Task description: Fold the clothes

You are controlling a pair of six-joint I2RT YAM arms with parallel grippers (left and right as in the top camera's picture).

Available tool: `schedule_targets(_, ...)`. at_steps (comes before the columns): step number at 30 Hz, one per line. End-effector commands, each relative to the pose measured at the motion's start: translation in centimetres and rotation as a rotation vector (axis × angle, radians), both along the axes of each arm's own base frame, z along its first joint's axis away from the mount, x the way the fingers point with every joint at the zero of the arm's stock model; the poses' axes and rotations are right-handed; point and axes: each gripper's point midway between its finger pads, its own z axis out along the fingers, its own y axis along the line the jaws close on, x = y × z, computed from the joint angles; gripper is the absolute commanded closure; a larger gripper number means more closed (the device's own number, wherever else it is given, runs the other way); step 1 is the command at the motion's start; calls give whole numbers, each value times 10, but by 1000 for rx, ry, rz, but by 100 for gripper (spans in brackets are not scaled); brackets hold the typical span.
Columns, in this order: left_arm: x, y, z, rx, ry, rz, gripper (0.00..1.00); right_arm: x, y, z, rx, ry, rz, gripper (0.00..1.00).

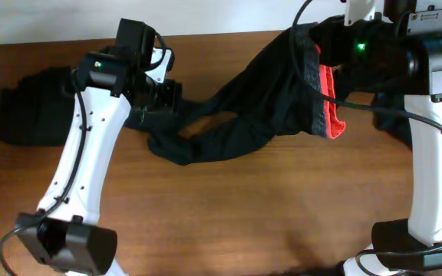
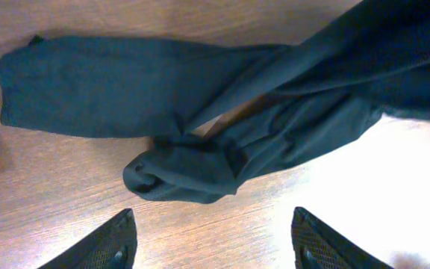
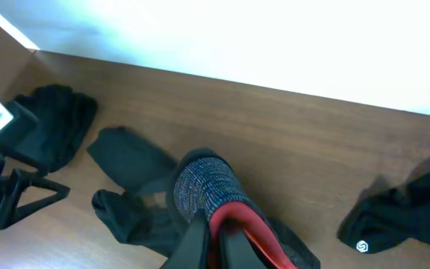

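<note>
Right gripper [image 3: 213, 233] is clenched on the trousers' [image 1: 236, 107] grey waistband, holding it above the table [image 1: 229, 222] while the legs trail onto the wood. Left gripper [image 2: 212, 220] hovers open over the crumpled legs.

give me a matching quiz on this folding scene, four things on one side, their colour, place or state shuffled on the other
Things:
1 left fingers
2 right fingers
3 lining of the trousers
4 black pile

States:
a bright red-orange
b shut on the trousers' waistband
c heaped at the left end of the table
d open, nothing between them

Pairs: 1-d, 2-b, 3-a, 4-c
</note>
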Motion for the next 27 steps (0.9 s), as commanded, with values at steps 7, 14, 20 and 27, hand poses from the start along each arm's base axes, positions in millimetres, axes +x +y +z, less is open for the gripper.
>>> schedule_targets(7,20,-19,-84,53,143,-125,44,-4,-6,32,-1,-104,-31,96)
schedule_targets(14,24,-31,-83,15,113,-197,44,-3,-12,58,-13,-193,-60,96)
schedule_targets(20,29,-36,-103,38,85,-299,44,-2,-12,57,-13,-193,-59,96)
schedule_targets(27,34,-47,-143,50,70,-358,44,-3,-11,54,-14,-177,-58,96)
